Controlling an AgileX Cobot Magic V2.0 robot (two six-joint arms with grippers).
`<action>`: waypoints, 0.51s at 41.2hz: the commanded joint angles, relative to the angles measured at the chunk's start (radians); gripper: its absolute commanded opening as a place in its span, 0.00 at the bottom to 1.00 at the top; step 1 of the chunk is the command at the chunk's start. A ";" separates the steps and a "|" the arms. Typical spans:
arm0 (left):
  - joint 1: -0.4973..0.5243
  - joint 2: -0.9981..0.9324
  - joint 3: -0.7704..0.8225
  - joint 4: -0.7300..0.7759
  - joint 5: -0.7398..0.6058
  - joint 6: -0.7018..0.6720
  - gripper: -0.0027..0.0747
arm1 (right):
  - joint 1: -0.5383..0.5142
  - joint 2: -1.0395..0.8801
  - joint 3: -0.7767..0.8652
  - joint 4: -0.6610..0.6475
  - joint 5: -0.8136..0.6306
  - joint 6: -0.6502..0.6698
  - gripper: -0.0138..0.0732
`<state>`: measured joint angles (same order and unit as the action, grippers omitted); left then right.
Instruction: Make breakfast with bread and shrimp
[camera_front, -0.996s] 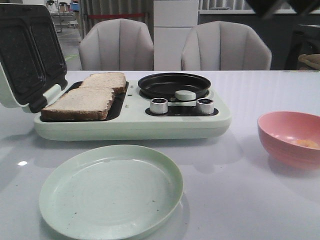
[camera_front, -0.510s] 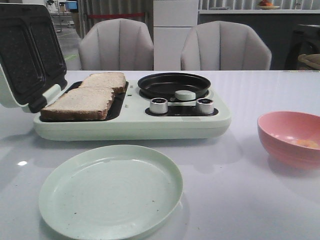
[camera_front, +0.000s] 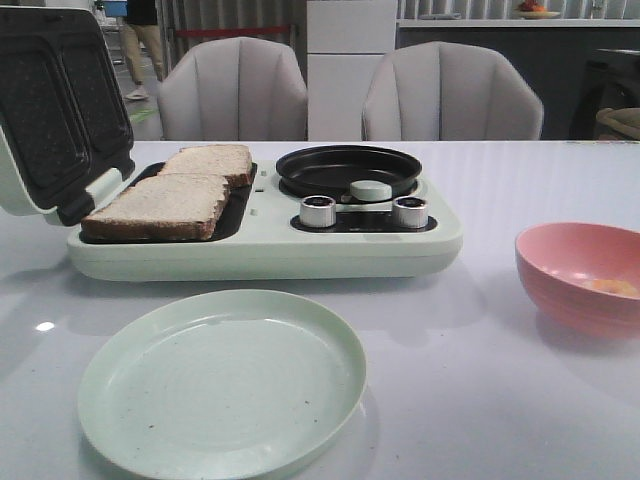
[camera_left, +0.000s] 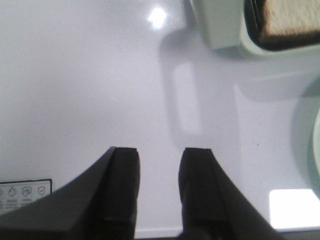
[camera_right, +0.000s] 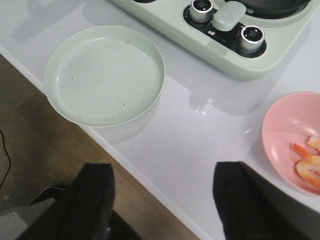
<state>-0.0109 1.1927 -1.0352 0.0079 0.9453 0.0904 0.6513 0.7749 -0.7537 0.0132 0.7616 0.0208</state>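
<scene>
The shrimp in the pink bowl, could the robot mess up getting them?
Maybe. The shrimp are small and lie low inside the pink bowl, so the right gripper might miss them or tip the bowl. The green plate sits close to the table edge; a bump could knock it off.

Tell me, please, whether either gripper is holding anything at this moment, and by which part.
Nothing is held. The left gripper is open over bare table, and the right gripper is open too, empty; the bread and shrimp lie untouched.
</scene>
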 joint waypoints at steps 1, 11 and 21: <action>0.132 0.028 -0.085 -0.202 -0.081 0.136 0.32 | -0.001 -0.008 -0.026 -0.006 -0.064 0.000 0.76; 0.278 0.207 -0.271 -0.475 -0.088 0.289 0.19 | -0.001 -0.008 -0.026 -0.006 -0.064 0.000 0.76; 0.283 0.427 -0.498 -0.534 -0.086 0.291 0.16 | -0.001 -0.008 -0.026 -0.006 -0.064 0.000 0.76</action>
<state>0.2722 1.6014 -1.4495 -0.4644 0.9016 0.3758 0.6513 0.7749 -0.7537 0.0132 0.7616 0.0208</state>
